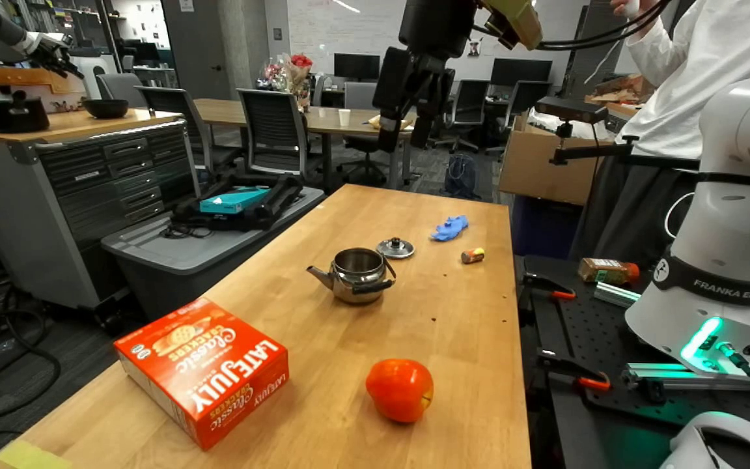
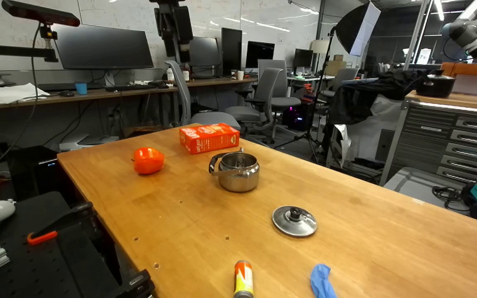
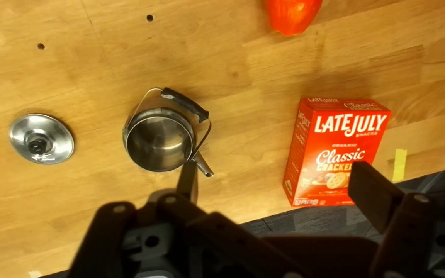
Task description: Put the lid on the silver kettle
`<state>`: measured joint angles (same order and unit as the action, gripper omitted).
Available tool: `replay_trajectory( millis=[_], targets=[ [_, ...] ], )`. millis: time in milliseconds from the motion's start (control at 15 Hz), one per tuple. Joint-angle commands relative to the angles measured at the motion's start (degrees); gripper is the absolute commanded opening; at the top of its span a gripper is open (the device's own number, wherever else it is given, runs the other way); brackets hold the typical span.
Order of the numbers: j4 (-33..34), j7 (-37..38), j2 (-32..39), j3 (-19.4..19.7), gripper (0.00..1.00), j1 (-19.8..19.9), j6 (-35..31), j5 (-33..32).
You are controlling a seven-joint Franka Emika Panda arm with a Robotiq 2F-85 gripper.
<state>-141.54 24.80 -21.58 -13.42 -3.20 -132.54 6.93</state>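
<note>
The silver kettle (image 1: 349,288) stands upright and uncovered on the wooden table, its black handle folded to one side. It also shows in an exterior view (image 2: 242,180) and in the wrist view (image 3: 160,144). The lid (image 1: 396,248) lies flat on the table beside the kettle, apart from it, black knob up. It also shows in an exterior view (image 2: 292,223) and at the left of the wrist view (image 3: 41,139). My gripper (image 3: 273,166) is open and empty, high above the table. It also shows in both exterior views (image 1: 404,135) (image 2: 177,56).
A red cracker box (image 1: 202,368) and a red-orange fruit (image 1: 401,391) stand on the table (image 1: 466,326). A blue glove (image 1: 450,228) and a small orange-yellow cylinder (image 1: 472,255) lie beyond the lid. The robot base (image 1: 707,312) is beside the table.
</note>
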Motion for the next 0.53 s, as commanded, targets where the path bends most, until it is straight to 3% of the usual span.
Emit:
replay_trajectory(
  millis=[0, 467],
  targets=[
    [0.12, -0.02, -0.33, 2.11, 1.00, 0.52, -1.56, -0.23],
    [0.54, -1.96, 0.13, 6.72, 1.00, 2.63, -3.11, -0.43]
  ],
)
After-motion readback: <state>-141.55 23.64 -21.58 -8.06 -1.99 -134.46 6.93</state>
